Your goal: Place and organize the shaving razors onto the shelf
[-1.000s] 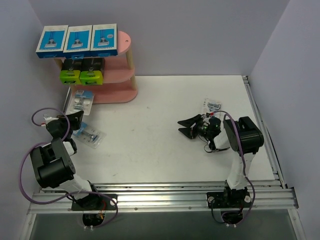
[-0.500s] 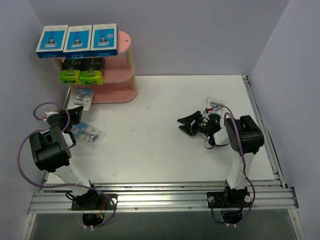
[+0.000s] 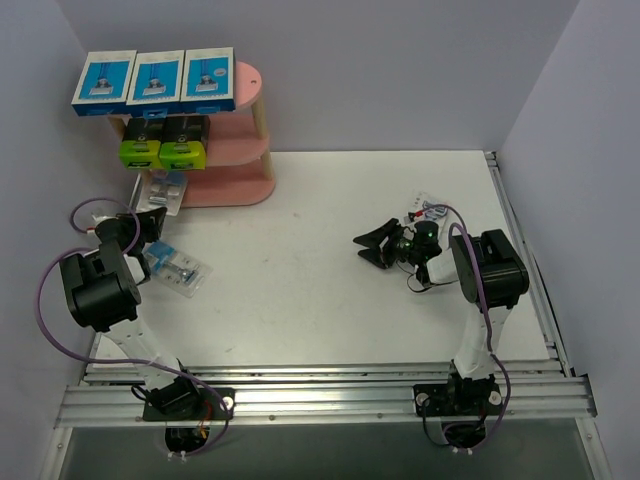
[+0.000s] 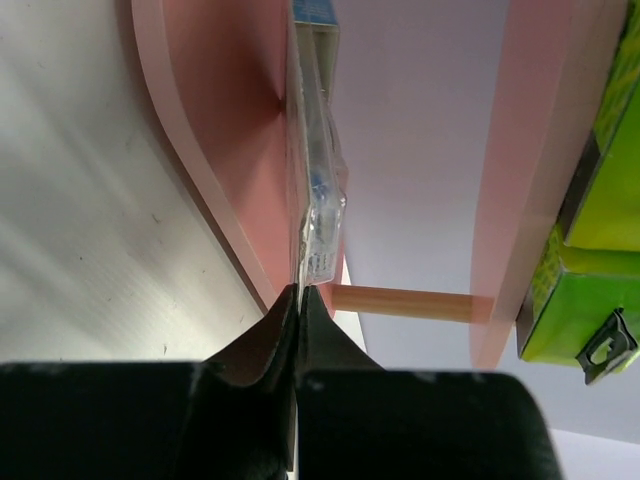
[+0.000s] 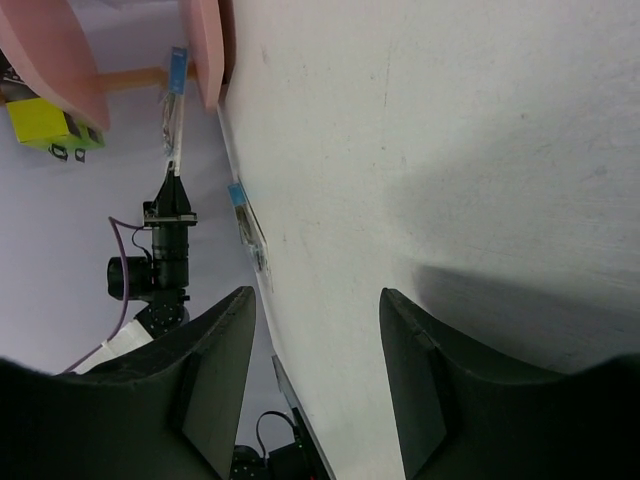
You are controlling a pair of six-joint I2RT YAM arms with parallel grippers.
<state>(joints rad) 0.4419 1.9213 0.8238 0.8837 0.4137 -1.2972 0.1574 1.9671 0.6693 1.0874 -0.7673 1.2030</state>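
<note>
The left gripper (image 4: 298,292) has its jaws pressed together on the near rim of a clear blister pack (image 4: 316,150); pinching only that thin edge keeps the pack flat and parallel to the boards, so it can slip into the gap between them. The pack reaches in over the lowest board (image 4: 225,150) of the pink shelf (image 3: 245,150) and lies close to it; whether it touches the board I cannot tell. A pale wooden post (image 4: 400,302) stands just beyond the pack's side.

The bottom tier looks like the right home for it, since like sits with like: the three blue-and-white boxes (image 3: 155,79) line the top board side by side; the two black boxes with lime-green ends (image 3: 162,142) pair up on the middle board.

A second blister pack (image 3: 178,268) lies flat on the table (image 3: 300,300) just beside the left arm; a third blister pack (image 3: 425,210) lies near the right arm's wrist. The right gripper (image 3: 377,247) hangs low over the table with its fingers spread and nothing between them, well apart from the shelf; that probably leaves the left arm room to work. By my reading, the step in hand is setting this pack down, with two packs left to shelve.
</note>
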